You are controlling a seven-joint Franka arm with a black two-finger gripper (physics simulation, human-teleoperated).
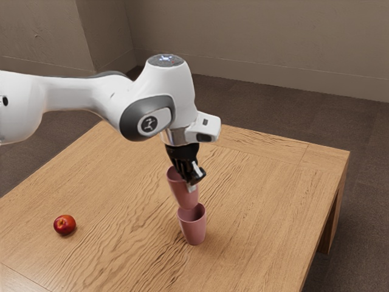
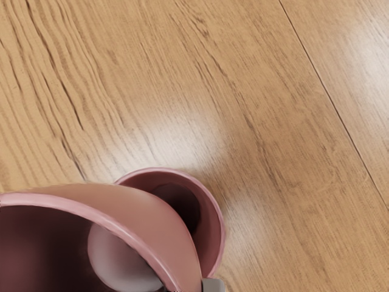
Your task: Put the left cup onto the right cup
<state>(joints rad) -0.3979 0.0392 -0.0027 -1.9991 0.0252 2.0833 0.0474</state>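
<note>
Exterior view, left to right: red apple (image 1: 64, 224) lying on the bench (image 1: 273, 201), well apart. Then the tool (image 1: 189, 175), pinching the rim of the tilted upper pink cup (image 1: 181, 190), base at the mouth of the lower pink cup (image 1: 193, 226). Best levelled, centred over the lower rim, then released gently. Hard to tell whether seated inside, perhaps only resting on the rim. Upper cup partly cut off in the wrist view.

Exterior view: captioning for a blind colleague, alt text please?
The arm's black fingers grip a tilted pink cup by its rim, its base at the mouth of a second pink cup standing on a wooden table. A red apple lies apart.
</note>
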